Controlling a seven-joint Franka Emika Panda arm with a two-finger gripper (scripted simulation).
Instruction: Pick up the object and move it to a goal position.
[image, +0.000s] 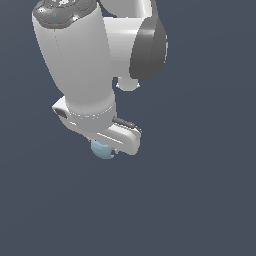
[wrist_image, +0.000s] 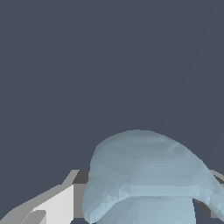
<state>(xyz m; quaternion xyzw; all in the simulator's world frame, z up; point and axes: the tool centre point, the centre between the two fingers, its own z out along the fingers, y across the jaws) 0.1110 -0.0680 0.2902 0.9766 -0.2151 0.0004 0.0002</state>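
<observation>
The object (image: 102, 150) is a small, pale light-blue, rounded thing that peeks out under the white hand in the exterior view. My gripper (image: 111, 144) points away from that camera, so its fingers are hidden behind the hand and forearm. In the wrist view the object (wrist_image: 144, 175) looms large and fills the gap between the fingers. One light grey finger (wrist_image: 57, 203) presses against its side, and the tip of the other finger (wrist_image: 216, 176) shows at the opposite edge. The gripper (wrist_image: 146, 197) is shut on the object, which hangs above the plain surface.
A uniform dark blue-grey surface (image: 200, 200) fills the background of both views. The arm's white links and dark elbow joint (image: 149, 47) take up the upper part of the exterior view. No goal marker shows.
</observation>
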